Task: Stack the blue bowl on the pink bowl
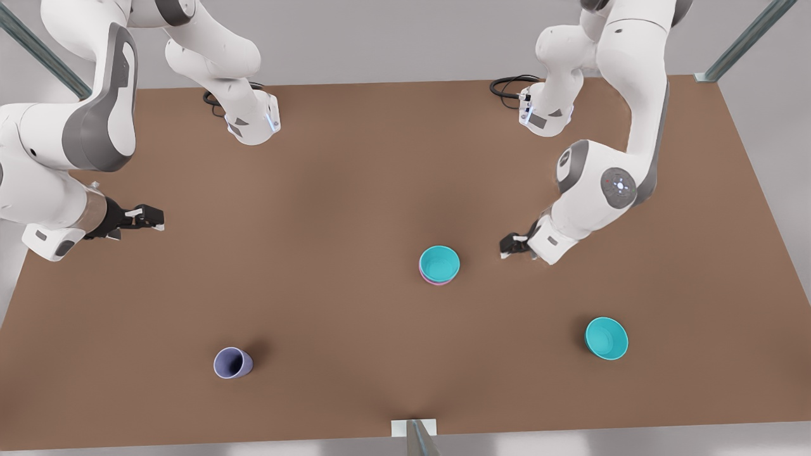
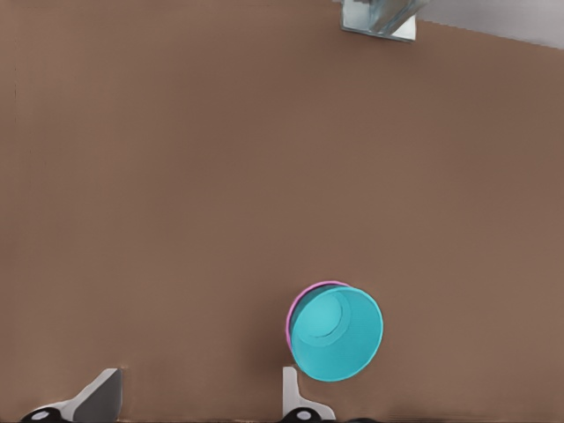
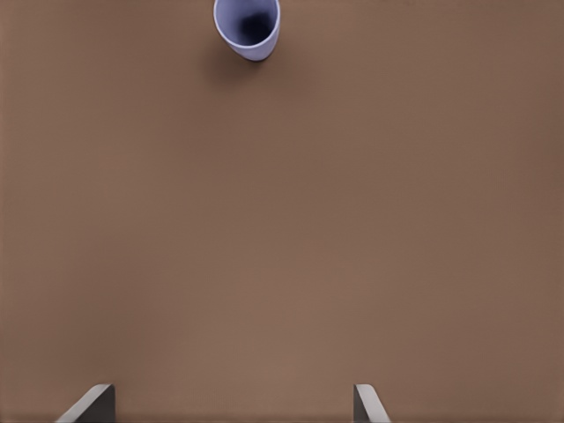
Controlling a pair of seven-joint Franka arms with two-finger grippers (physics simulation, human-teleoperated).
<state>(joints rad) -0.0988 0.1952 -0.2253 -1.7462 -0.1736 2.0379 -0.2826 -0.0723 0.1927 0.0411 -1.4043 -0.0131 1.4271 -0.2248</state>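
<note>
I have the blue bowl (image 1: 439,263) sitting nested inside the pink bowl (image 1: 437,281), upright, roughly midway along the worktop (image 1: 355,190) and a little toward its near edge in the front view. From above I see just a thin pink rim peeking out under the turquoise one; the left wrist view shows the same pink crescent (image 2: 304,300) hugging one side of the blue bowl (image 2: 337,333).

My left gripper (image 1: 510,244) hangs just beside that stack, on the side toward the front view's right, not touching it. In its own camera the two fingers (image 2: 295,392) stand wide apart with nothing between them, and the stack sits just beyond one fingertip.

My right gripper (image 1: 149,218) is well away, near the worktop's edge at the front view's left, waiting. Its fingers (image 3: 366,404) are also spread apart and empty over bare brown surface.

A second turquoise bowl (image 1: 606,339) stands alone toward the near corner at the front view's right. A lavender cup (image 1: 232,363) stands upright toward the near edge at the front view's left, and the right wrist view shows it (image 3: 248,26) far ahead of the right gripper.
</note>
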